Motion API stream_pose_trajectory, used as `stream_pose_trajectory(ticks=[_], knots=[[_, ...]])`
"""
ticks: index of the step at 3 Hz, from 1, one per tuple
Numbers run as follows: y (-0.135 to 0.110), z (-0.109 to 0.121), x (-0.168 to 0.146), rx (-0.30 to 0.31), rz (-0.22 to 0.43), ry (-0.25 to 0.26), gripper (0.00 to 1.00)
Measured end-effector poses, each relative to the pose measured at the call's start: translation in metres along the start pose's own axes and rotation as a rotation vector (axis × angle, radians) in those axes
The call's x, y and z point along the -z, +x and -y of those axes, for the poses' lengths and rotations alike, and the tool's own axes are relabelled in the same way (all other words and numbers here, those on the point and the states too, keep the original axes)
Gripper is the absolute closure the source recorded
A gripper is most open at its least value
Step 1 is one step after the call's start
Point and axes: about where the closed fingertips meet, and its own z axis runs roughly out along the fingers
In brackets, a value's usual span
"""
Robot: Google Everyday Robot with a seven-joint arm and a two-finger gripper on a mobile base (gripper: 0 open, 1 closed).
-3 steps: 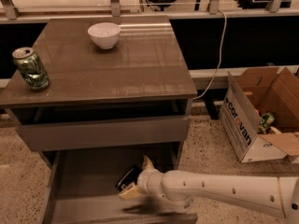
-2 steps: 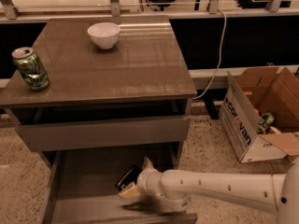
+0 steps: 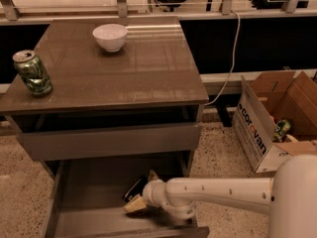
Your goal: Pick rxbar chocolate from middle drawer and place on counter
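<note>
Tool (image 3: 142,191) down in the open middle drawer (image 3: 94,202), right at the rxbar chocolate (image 3: 132,187).

The bar lies on the drawer floor toward the right side, with the tool reaching in from the right and up against it; the tool has not closed on the bar. Judged from this, the task is at the pick: the drawer is open, the bar is not lifted, and its placing on the worktop (image 3: 124,73), near the green can (image 3: 32,73) and white bowl (image 3: 110,36), remains.
</note>
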Motion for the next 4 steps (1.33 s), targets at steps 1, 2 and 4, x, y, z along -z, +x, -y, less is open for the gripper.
stream_pose_trajectory(ticks=[1,2,4], knots=[[0.008,-0.001,-0.016,0.009,-0.029,0.009,0.00],[0.011,0.002,-0.027,0.010,-0.033,0.016,0.14],[0.010,0.002,-0.031,0.003,-0.020,0.006,0.62]])
